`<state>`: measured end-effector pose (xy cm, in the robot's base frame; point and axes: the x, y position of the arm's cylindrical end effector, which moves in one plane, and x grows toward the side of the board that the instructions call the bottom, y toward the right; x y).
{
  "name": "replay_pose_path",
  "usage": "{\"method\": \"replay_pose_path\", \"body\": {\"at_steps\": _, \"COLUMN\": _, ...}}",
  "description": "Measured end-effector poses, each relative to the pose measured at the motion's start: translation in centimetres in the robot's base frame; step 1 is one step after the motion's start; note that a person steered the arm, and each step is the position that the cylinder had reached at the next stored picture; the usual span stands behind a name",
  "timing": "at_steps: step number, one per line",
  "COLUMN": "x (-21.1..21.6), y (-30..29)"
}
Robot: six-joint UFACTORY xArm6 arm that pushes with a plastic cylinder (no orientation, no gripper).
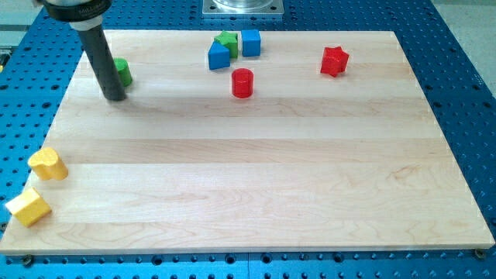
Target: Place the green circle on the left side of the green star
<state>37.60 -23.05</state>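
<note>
The green circle (123, 72) lies near the board's top left, partly hidden behind my rod. My tip (114, 97) rests on the board just left of and below it, touching or nearly touching it. The green star (228, 40) sits at the top centre, wedged between a blue block (219, 56) on its lower left and a blue cube (250, 43) on its right.
A red cylinder (242, 82) stands below the blue blocks. A red star (334, 61) lies at the top right. A yellow heart-like block (48, 163) and a yellow block (29, 207) sit at the board's left edge. The wooden board (256, 178) lies on a blue perforated table.
</note>
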Motion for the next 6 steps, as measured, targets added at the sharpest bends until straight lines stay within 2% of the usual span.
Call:
{"method": "replay_pose_path", "body": {"at_steps": 1, "x": -2.8, "y": -4.3}}
{"method": "replay_pose_path", "body": {"at_steps": 2, "x": -5.7, "y": 6.1}}
{"method": "replay_pose_path", "body": {"at_steps": 3, "x": -9.8, "y": 13.7}}
{"method": "replay_pose_path", "body": {"at_steps": 4, "x": -9.4, "y": 8.6}}
{"method": "replay_pose_path", "body": {"at_steps": 5, "x": -13.3, "y": 9.8}}
{"method": "replay_pose_path", "body": {"at_steps": 6, "x": -13.0, "y": 10.4}}
